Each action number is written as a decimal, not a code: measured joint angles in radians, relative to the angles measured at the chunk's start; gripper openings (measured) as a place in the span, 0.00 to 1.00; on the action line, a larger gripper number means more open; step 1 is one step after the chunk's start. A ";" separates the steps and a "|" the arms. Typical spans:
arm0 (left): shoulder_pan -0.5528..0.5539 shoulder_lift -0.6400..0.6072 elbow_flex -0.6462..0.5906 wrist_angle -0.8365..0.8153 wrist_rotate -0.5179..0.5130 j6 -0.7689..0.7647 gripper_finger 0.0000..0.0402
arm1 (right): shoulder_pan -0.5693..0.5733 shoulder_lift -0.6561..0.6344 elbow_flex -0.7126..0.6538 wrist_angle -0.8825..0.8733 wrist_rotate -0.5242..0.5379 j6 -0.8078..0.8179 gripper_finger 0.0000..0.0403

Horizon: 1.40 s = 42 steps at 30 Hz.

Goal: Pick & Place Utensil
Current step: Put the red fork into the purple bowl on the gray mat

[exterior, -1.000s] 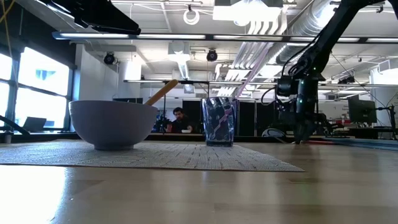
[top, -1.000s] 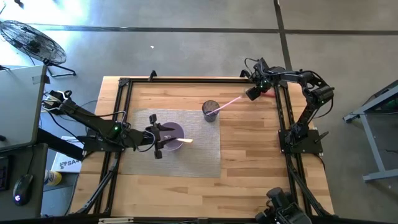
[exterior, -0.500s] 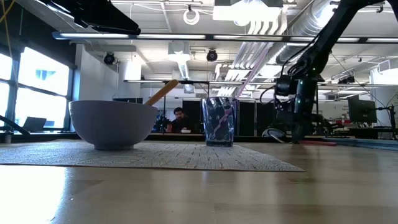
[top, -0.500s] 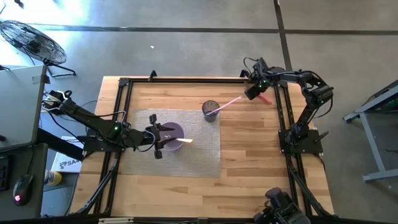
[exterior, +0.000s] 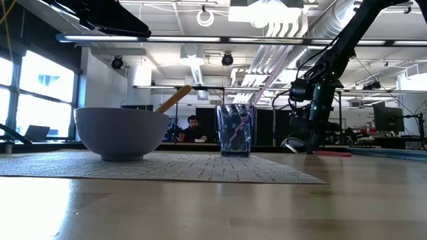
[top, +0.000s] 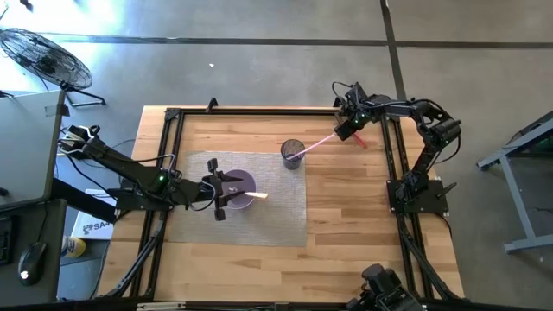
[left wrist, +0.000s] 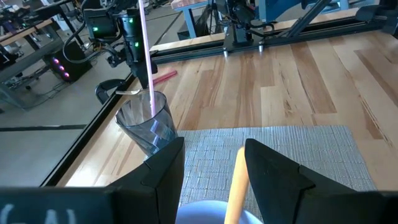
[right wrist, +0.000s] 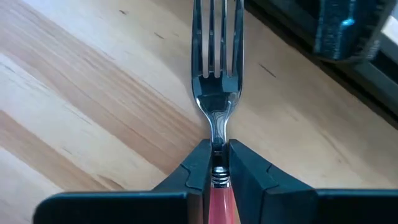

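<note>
Presently, from left to right in the high view: the left tool (top: pixel 226 193) hovers over the pale lavender round bowl (top: pixel 242 186), which sits on the grey woven rectangular placemat (top: pixel 281 212) on the light wooden counter (top: pixel 346 225). Its fingers (left wrist: pixel 273 174) stand apart in the left wrist view, holding nothing. A wooden-handled utensil (top: pixel 253 197) leans in the bowl, its handle rising past the rim in the low view.

Next, the clear faceted glass cup (top: pixel 292 154) stands upright at the placemat's far right corner. A pale pink long-handled utensil (top: pixel 318 143) rests in it, tilted toward the right arm.

Farther right, near the counter's far edge: the right tool (top: pixel 349 126) is closed on the red-handled silver metal fork (right wrist: pixel 217 99). The right wrist view shows both fingers (right wrist: pixel 198 168) pinching the fork's neck just where metal meets the red handle, tines pointing away over bare wood. In the high view the red handle (top: pixel 363 138) shows beside the tool, near the black frame rail (top: pixel 390 164).

A person (exterior: pixel 192 127) is in the room behind the cup in the low view.
</note>
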 joint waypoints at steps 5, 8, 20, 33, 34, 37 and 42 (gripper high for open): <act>0.000 0.000 0.000 0.000 0.000 0.000 0.41 | 0.021 -0.009 0.000 -0.021 -0.002 0.025 0.09; 0.000 0.000 0.000 0.000 0.000 0.000 0.41 | 0.034 -0.031 0.000 -0.035 -0.002 0.034 0.09; 0.000 0.000 0.000 0.000 0.000 0.000 0.41 | 0.081 -0.191 0.000 -0.124 0.133 0.063 0.09; 0.000 0.000 0.000 0.000 0.000 0.000 0.41 | 0.212 -0.602 0.000 -0.275 0.256 0.168 0.09; 0.000 0.000 0.000 0.000 0.000 0.000 0.41 | 0.231 -0.637 0.000 -0.295 0.264 0.187 0.08; 0.000 0.000 0.000 0.000 0.000 0.000 0.41 | 0.296 -0.747 0.000 -0.361 0.281 0.252 0.09; 0.000 0.000 0.000 0.000 0.000 0.000 0.41 | 0.434 -0.894 0.000 -0.492 0.322 0.379 0.09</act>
